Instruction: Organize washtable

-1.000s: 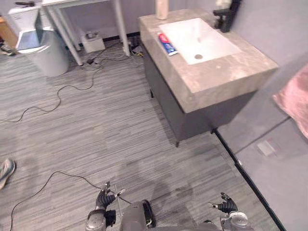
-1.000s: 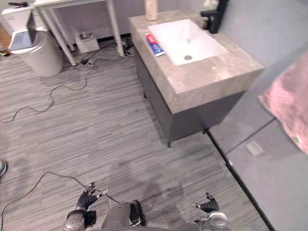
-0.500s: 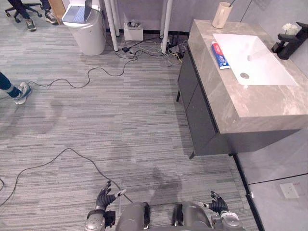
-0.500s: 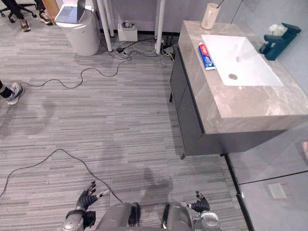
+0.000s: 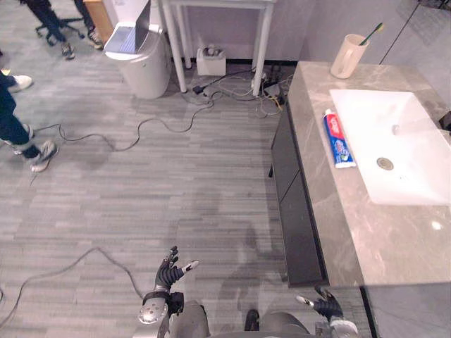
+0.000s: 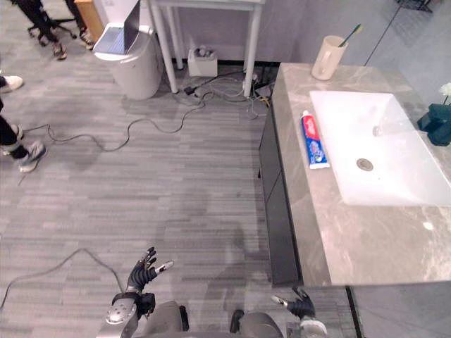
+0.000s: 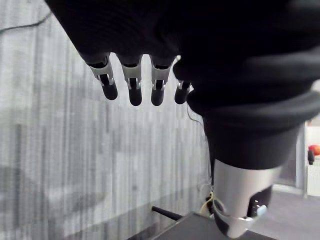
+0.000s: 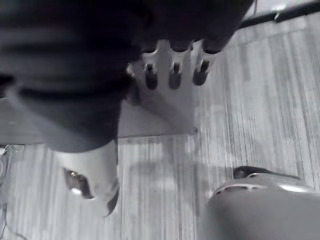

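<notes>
The washtable (image 5: pixel 380 239) is a grey stone counter on a dark cabinet, along the right side, with a white sink (image 5: pixel 398 151) set in it. A red, white and blue toothpaste tube (image 5: pixel 339 138) lies on the counter beside the sink's left rim. At the far corner stands a beige cup (image 5: pixel 346 55) with a green toothbrush (image 5: pixel 374 30) in it. My left hand (image 5: pixel 167 272) hangs low over the floor, fingers spread and holding nothing. My right hand (image 5: pixel 325 305) is low by the counter's near corner, fingers relaxed and holding nothing.
A dark tap (image 6: pixel 438 120) with a white flower stands at the sink's right edge. A grey bin (image 5: pixel 141 60) with a laptop on it stands by white table legs (image 5: pixel 262 39). Cables (image 5: pixel 169 120) trail over the grey floor. A person's legs and shoes (image 5: pixel 21 134) are at the left edge.
The camera has swung, so the washtable now lies nearer and further right. Both hands stay low and spread. A person's legs show closer at the left.
</notes>
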### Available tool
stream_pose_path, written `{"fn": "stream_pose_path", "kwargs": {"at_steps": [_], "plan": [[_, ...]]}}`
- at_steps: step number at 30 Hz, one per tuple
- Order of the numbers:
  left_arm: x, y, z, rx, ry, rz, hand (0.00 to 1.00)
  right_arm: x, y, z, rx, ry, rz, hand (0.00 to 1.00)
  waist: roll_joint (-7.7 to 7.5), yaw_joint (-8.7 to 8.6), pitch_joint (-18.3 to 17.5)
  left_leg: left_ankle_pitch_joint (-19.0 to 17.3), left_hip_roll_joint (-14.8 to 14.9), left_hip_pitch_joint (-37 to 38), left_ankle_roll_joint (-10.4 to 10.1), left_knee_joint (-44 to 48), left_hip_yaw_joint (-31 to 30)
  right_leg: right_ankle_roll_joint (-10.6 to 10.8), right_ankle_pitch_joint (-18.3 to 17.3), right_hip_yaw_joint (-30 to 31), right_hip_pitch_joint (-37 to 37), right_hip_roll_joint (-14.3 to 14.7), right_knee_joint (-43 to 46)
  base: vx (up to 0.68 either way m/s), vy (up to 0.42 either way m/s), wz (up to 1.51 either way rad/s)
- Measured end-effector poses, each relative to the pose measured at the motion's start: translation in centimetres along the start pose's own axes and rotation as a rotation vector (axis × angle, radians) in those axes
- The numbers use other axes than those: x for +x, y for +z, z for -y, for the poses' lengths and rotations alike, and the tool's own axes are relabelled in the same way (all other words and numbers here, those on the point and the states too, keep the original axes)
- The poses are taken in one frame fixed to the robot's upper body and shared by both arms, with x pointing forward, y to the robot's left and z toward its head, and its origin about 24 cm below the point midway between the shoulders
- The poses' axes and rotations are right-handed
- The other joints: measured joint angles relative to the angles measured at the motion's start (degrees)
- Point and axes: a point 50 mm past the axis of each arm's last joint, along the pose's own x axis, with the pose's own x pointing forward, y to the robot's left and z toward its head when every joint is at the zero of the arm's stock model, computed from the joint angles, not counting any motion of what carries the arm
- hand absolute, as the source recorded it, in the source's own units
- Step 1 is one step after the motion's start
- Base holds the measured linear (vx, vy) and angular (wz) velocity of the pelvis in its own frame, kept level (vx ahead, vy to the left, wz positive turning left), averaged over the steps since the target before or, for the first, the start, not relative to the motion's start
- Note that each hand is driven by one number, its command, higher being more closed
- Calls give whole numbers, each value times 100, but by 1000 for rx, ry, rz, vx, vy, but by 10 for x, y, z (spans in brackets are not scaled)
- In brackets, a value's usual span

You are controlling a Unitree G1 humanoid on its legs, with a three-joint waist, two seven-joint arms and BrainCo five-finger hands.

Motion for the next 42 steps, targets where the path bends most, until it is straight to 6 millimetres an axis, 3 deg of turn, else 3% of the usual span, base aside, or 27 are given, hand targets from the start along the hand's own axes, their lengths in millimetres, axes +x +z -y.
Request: {"fn": "stream_pose_path", "kwargs": {"at_steps": [1,2,3,4,5,8,10,11,12,14,15,17,18,19,20,23,24,25,26,28,30,32,34,36,37,38,42], "plan": [[0,-1,2,-2,-5,-7,0,-2,-9,10,11,-37,-29,0,-7,15,-2,299,-193,-80,-174,-1042,-213,180,-116,87,139,-144,47,379,304,-72],[-3,-6,5,-16,-5,-20,0,-6,-17,26,-10,-77,-48,0,190,26,-108,961,-240,-37,-148,-2333,-646,454,-307,241,197,-123,75,393,351,-88],[-6,-10,6,-21,-3,-29,0,-7,-20,32,-22,-91,-55,0,263,52,-154,1676,-196,-31,-161,-2461,-764,616,-450,341,248,-96,88,407,404,-89],[-5,-14,1,-12,10,-54,0,-7,-23,28,-10,-91,-75,0,21,-17,-178,1715,-422,13,24,-2309,-635,790,-608,453,291,-428,97,364,361,-61],[1,-6,2,-10,6,-29,0,-11,-32,23,6,-77,-95,0,-99,-9,-233,1566,-506,-7,118,-2234,-557,816,-464,484,243,-533,178,391,385,-44],[2,2,4,-4,-6,5,0,-13,-30,-1,27,12,-76,0,-119,2,-250,1126,-536,266,206,-1990,-183,1063,-178,791,-83,-721,1023,258,280,-46],[1,0,8,7,-27,1,0,-11,-19,-15,23,59,-29,0,-109,-13,-263,981,-640,667,290,-2177,61,1220,171,989,-665,-829,2327,199,226,-51],[1,1,12,17,-46,4,0,-11,-16,-20,25,78,-13,0,-108,-18,-263,931,-702,914,321,-2336,176,1364,540,1074,-1011,-875,3049,211,176,-53],[0,0,17,18,-63,1,0,-11,-11,-23,17,97,8,0,-91,-12,-249,829,-706,1300,303,-2521,369,1352,496,1039,-1512,-866,3974,208,148,-61],[0,-1,14,28,-55,-5,0,-10,-7,-24,4,101,23,0,-59,-44,-231,745,-668,1630,268,-2679,554,1144,97,740,-1977,-823,4418,159,57,-64],[-1,-2,11,40,-52,-6,0,-9,-4,-28,-8,114,34,0,-112,-83,-258,688,-601,1867,211,-2784,746,1047,-78,209,-2300,-812,4371,178,-7,-61],[-1,-6,7,47,-46,-25,0,-6,4,-32,-25,131,49,0,-189,-159,-296,625,-503,2125,125,-2885,1043,860,-201,-803,-2514,-833,3623,206,-54,-76],[-2,-11,5,46,-41,-48,0,-4,6,-35,-36,141,52,0,-230,-170,-322,599,-450,2272,60,-2888,1263,677,-83,-1521,-2517,-833,2895,222,-78,-85],[-2,-14,3,47,-35,-61,0,-3,7,-37,-40,146,52,0,-267,-176,-346,561,-455,2323,0,-2879,1366,581,52,-1774,-2517,-809,2466,312,-115,-89],[-3,-20,0,53,-26,-87,0,-3,4,-39,-59,158,39,0,-361,-193,-424,443,-537,2364,-130,-2810,1427,42,290,-1989,-2479,-690,1782,308,-94,-77],[-3,-26,9,36,-44,-119,0,1,6,-27,-78,132,39,0,17,-353,-449,279,-197,2431,-312,-2433,1279,-37,96,-1901,-2302,-261,1542,316,-78,-44],[-3,-26,9,39,-44,-118,0,1,5,-25,-71,123,37,0,58,-357,-430,262,-63,2389,-344,-2143,1242,-68,52,-1886,-2224,-181,1518,330,-107,-56],[-3,-26,10,39,-44,-118,0,0,-3,-20,-93,149,0,0,135,-302,-383,258,244,2298,-378,-1291,1109,-91,-26,-1708,-2003,31,1453,299,-110,-91],[-5,-28,12,30,-46,-122,0,-4,-13,-18,-114,161,-35,0,238,-276,-340,430,564,2131,-577,-336,914,-150,-104,-1511,-1702,235,1361,294,-82,-102],[-7,-30,13,30,-46,-126,0,-7,-22,-16,-103,148,-59,0,253,-265,-326,346,816,1897,-568,698,660,-309,-270,-1085,-1442,431,1329,262,25,-123],[-8,-32,12,43,-46,-132,0,-6,-19,-12,-76,112,-47,0,227,-340,-335,201,769,1598,-486,812,540,-294,-316,-580,-1316,481,1276,255,93,-140],[-8,-32,12,40,-46,-128,0,-6,-19,-12,-55,93,-47,0,187,-301,-334,139,541,1366,-379,142,259,-232,-351,-44,-1235,471,1258,198,160,-136],[-11,-35,12,36,-43,-134,0,-3,-12,-11,-52,84,-26,0,193,-250,-336,142,118,1213,-383,-784,-530,-134,-404,470,-1228,468,1264,180,255,-140],[-13,-36,14,26,-42,-132,0,-2,-3,-12,-60,85,7,0,229,-149,-354,182,-408,1155,-456,-2017,-1958,86,-512,1044,-1262,507,1326,207,332,-135],[-13,-36,15,23,-41,-132,0,-2,-1,-11,-63,83,16,0,275,-129,-377,200,-457,1158,-487,-2274,-2266,180,-565,1176,-1297,562,1392,312,447,-132],[-14,-38,15,23,-39,-137,0,-2,-2,-14,-60,86,15,0,281,-71,-410,508,-583,1240,-663,-2151,-2423,400,-705,1481,-1332,590,1588,279,377,-116],[-16,-44,1,44,7,-168,0,-7,-8,-32,-80,140,3,0,-79,-12,-592,39,-700,1359,-288,-1784,-1568,807,-629,2098,-1261,341,1283,272,358,-101]]}}
